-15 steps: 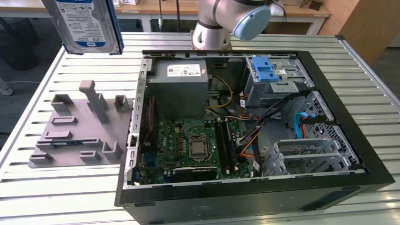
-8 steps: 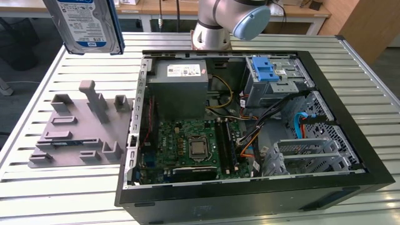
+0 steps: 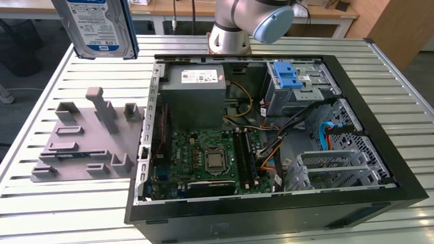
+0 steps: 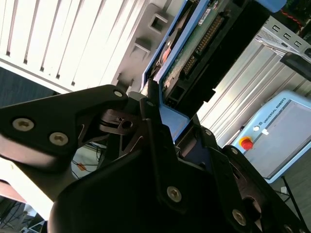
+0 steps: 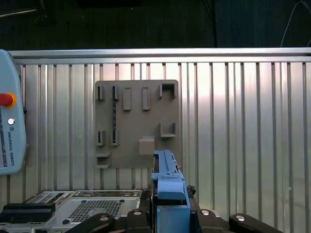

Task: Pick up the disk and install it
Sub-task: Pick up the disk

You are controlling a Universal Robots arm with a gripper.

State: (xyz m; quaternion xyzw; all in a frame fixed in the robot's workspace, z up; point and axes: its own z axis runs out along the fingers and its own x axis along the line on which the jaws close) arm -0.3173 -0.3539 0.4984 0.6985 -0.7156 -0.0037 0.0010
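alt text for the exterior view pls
The disk hangs upright at the exterior view's upper left, above a slatted table bearing a grey fixture plate. An open computer case lies at centre, the robot arm behind it.

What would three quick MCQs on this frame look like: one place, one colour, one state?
1. Where is the disk?
A. Held up off the table, outside the computer case
B. Seated inside the computer case
C. Lying flat on the table

2. What colour is the bracket framing the disk?
A. Red
B. Yellow
C. Blue

3. What state is the gripper in?
A. Open, clear of the disk
B. Shut on the disk
C. Shut on nothing

Answers:
1 A: in the exterior view the disk hangs upright at the upper left, above the table and beside the case.
2 C: both wrist views show blue plastic along the disk's edge.
3 B: in the second wrist view the fingers clamp the bracket's end.
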